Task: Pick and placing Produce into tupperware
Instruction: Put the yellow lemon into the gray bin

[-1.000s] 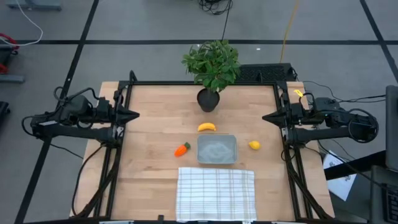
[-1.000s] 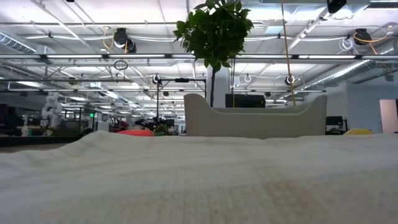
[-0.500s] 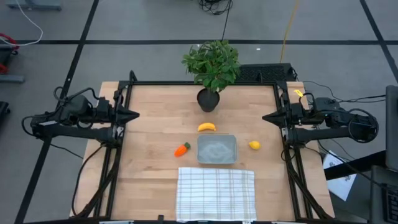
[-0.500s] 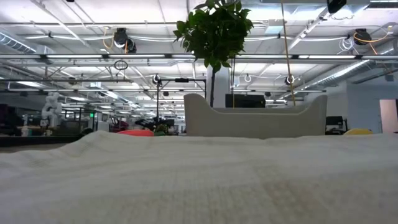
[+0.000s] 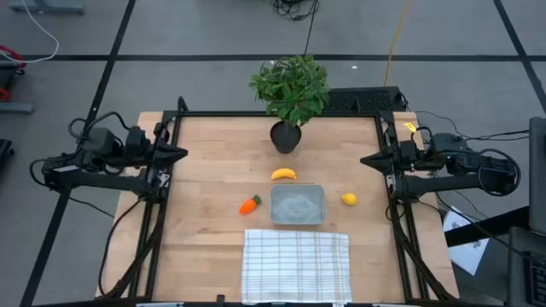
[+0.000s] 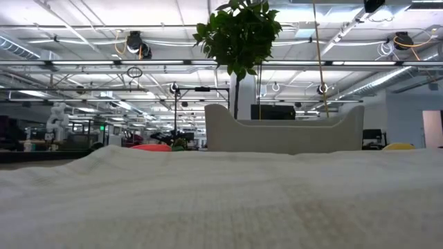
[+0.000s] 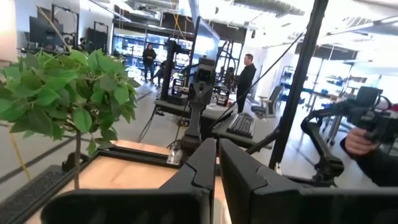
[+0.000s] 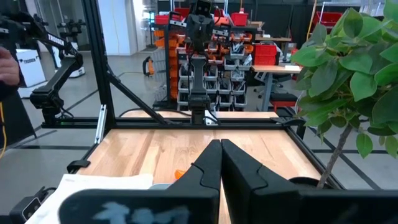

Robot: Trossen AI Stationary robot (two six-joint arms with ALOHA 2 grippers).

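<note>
The left gripper has shifted slightly at the table's left edge, pincers closed and empty. The right gripper, also closed, waits opposite. Banana, carrot and lemon remain outside the container.

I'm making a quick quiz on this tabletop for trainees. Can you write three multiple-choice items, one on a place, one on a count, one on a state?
1. Where does the curved yellow toy banana lie?
A. inside the container
B. on the wood between the potted plant and the clear shallow plastic container
C. on the cloth

2. How many toy produce items lie on the wooden table?
A. one
B. five
C. three

3. What is the state of the container?
A. empty
B. holding the lemon
C. covered by the cloth

Key: 1 B, the banana sits just beyond the container's far edge. 2 C, the banana, the orange carrot with a green top and the small round yellow lemon. 3 A, nothing lies inside it, and the white checked cloth lies apart on its near side.
</note>
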